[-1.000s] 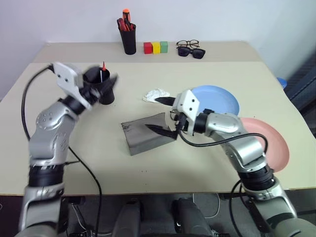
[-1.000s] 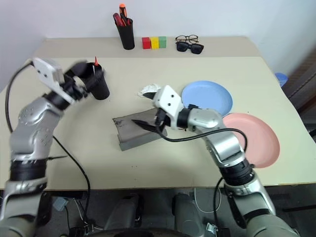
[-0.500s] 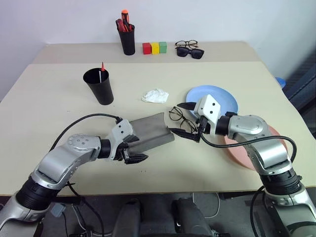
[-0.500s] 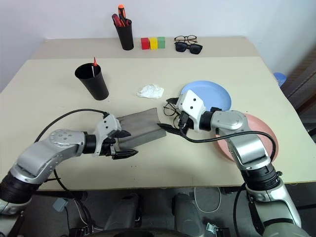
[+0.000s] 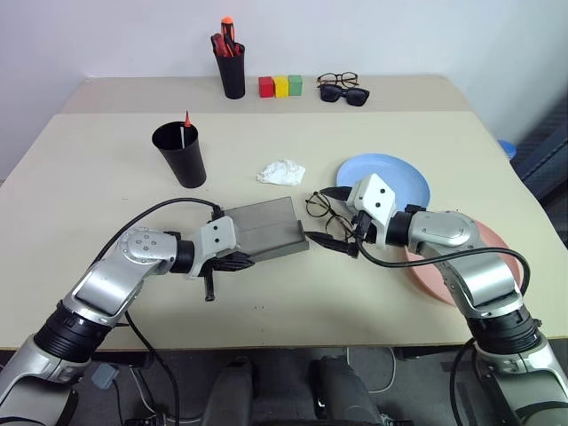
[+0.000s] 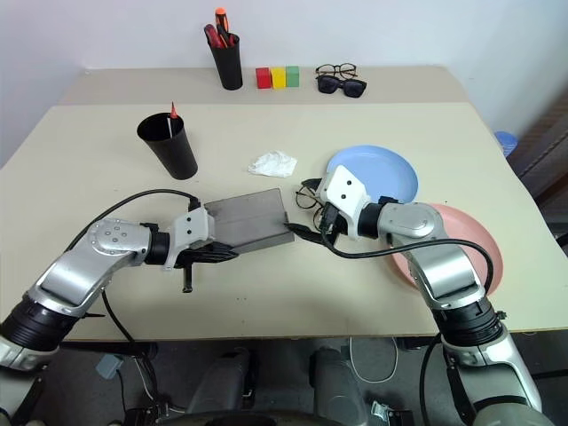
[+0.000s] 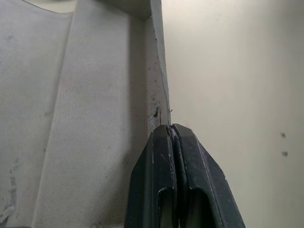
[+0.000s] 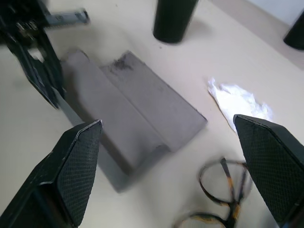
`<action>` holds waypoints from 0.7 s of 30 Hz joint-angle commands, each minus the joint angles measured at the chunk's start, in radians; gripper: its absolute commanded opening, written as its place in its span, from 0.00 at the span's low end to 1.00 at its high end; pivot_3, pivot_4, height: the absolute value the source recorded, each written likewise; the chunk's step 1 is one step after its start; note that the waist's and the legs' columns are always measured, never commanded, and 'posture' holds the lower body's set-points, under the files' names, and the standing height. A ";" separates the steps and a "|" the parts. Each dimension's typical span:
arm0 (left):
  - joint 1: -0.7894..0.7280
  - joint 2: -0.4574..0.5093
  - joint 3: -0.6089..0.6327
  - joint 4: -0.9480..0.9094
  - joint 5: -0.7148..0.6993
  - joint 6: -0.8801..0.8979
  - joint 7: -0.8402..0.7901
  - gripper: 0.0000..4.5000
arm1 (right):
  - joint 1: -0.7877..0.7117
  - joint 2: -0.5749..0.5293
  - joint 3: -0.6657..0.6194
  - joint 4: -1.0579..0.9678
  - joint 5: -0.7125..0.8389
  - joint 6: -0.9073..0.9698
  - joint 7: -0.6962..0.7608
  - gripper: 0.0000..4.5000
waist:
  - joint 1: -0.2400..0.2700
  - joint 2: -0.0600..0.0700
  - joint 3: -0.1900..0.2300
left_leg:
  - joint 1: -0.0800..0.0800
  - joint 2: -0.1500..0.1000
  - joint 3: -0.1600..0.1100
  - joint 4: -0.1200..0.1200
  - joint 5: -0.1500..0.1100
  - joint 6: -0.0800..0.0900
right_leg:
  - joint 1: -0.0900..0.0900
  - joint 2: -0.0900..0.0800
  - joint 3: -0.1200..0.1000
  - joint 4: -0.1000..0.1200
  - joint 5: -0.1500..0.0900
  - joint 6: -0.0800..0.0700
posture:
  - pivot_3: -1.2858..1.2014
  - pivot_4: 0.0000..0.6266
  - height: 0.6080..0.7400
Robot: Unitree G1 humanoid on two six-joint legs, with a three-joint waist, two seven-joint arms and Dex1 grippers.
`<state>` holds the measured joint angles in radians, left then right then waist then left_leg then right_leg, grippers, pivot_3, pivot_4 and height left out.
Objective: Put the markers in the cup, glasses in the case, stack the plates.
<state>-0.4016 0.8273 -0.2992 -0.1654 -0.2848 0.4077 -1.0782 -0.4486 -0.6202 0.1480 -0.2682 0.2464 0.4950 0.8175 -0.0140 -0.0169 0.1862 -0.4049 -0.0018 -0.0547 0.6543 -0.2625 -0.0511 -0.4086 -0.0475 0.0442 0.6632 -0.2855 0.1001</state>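
The grey case [image 5: 263, 230] lies open in the middle of the table. My left gripper [image 5: 232, 261] is shut, its fingertips [image 7: 169, 129] against the case's near left edge; I cannot tell if the rim is pinched. The glasses [image 5: 320, 206] lie on the table just right of the case. My right gripper [image 5: 329, 217] is open above them, not touching. The black cup [image 5: 181, 156] stands at the back left with a red-tipped marker [image 5: 186, 119] sticking out. The blue plate [image 5: 401, 179] and the pink plate [image 5: 500, 268] lie side by side on the right.
A crumpled white tissue [image 5: 281, 172] lies behind the case. Along the back edge stand a black pen holder [image 5: 232, 69] with red and orange pens, three coloured blocks [image 5: 280, 85], dark sunglasses [image 5: 346, 93] and another thin-framed pair [image 5: 336, 79].
My left arm swung down from beside the cup to the case's near left edge and its gripper shut. My right gripper drew back to the right off the case, uncovering the glasses.
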 commanded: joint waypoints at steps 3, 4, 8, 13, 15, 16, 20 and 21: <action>-0.035 0.013 0.028 0.023 -0.003 -0.035 -0.101 0.13 | -0.005 -0.020 -0.031 0.018 -0.022 0.015 -0.024 1.00 | -0.001 0.000 0.000 | 0.000 0.000 0.001 0.000 0.000 0.000 | 0.000 0.000 0.000 0.000 0.000 0.000 | 0.52 0.24 1.00; -0.034 0.008 0.034 0.028 0.000 -0.048 -0.103 0.20 | -0.005 -0.025 -0.030 0.018 -0.029 0.026 -0.032 1.00 | -0.001 0.000 0.000 | 0.000 0.000 0.001 0.000 0.000 0.000 | 0.000 0.000 0.000 0.000 0.000 0.000 | 0.52 0.24 1.00; -0.044 -0.035 0.086 0.052 0.012 -0.078 -0.037 0.62 | -0.009 -0.035 -0.027 0.017 -0.046 0.099 -0.060 1.00 | -0.001 0.000 0.000 | 0.000 0.000 0.000 0.000 0.000 0.000 | 0.000 0.000 0.000 0.000 0.000 0.000 | 0.52 0.24 1.00; -0.012 -0.055 0.227 -0.012 -0.087 -0.054 -0.008 0.62 | -0.045 -0.005 -0.026 0.020 -0.047 0.220 -0.120 1.00 | -0.005 0.000 0.000 | -0.001 0.000 -0.001 0.000 0.000 0.000 | -0.001 0.000 0.000 0.000 0.000 0.000 | 0.52 0.24 1.00; 0.018 -0.050 0.280 -0.045 -0.120 -0.038 0.004 0.62 | -0.064 0.011 -0.011 0.023 -0.056 0.277 -0.150 1.00 | -0.007 0.000 0.000 | -0.001 0.001 -0.002 0.000 0.000 0.000 | -0.001 0.000 0.000 0.001 0.000 0.000 | 0.52 0.24 1.00; 0.037 -0.043 0.302 -0.056 -0.126 -0.034 0.012 0.62 | -0.073 0.020 -0.004 0.025 -0.060 0.302 -0.164 1.00 | -0.008 0.000 0.000 | 0.000 0.001 -0.002 0.000 0.000 0.000 | -0.001 0.000 0.001 0.001 0.000 0.000 | 0.52 0.24 1.00; 0.155 -0.014 0.392 -0.089 -0.121 -0.016 0.062 0.62 | -0.118 0.070 0.019 0.043 -0.078 0.397 -0.222 1.00 | -0.009 0.000 0.000 | 0.000 0.001 -0.002 0.000 0.000 0.000 | -0.002 0.000 0.001 0.001 0.000 0.000 | 0.52 0.24 1.00; 0.180 -0.011 0.410 -0.098 -0.122 -0.011 0.075 0.62 | -0.129 0.077 0.024 0.047 -0.080 0.418 -0.229 1.00 | -0.007 0.000 0.000 | 0.000 0.001 -0.002 0.000 0.000 0.000 | -0.001 0.000 0.001 0.001 0.000 0.000 | 0.52 0.24 1.00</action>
<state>-0.2354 0.8037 0.0575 -0.2248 -0.3970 0.3902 -1.0250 -0.5477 -0.5554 0.1740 -0.2089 0.1705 0.8833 0.6073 -0.0212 -0.0165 0.1861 -0.4053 -0.0006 -0.0566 0.6542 -0.2626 -0.0510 -0.4102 -0.0473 0.0451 0.6643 -0.2854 0.1001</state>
